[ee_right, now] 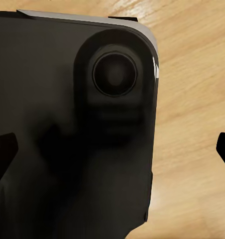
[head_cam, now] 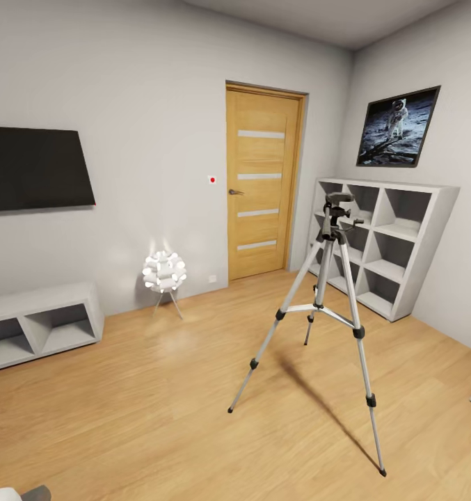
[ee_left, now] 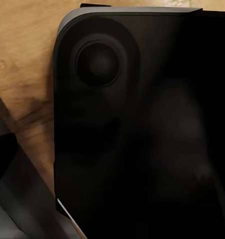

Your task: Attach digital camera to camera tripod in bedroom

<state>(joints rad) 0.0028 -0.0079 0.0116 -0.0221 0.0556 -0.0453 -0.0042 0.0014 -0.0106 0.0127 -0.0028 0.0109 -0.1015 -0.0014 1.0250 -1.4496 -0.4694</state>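
The tripod (head_cam: 330, 292) is seen standing alone on the wooden floor (head_cam: 158, 410); its spread legs could be knocked if approached carelessly. Finger states cannot be told.

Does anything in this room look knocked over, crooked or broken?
Nothing stands out. The tripod stands upright on the wooden floor with its three legs spread, its head bare. The small white lamp is upright by the wall, the door is shut, and the astronaut picture hangs above the shelves.
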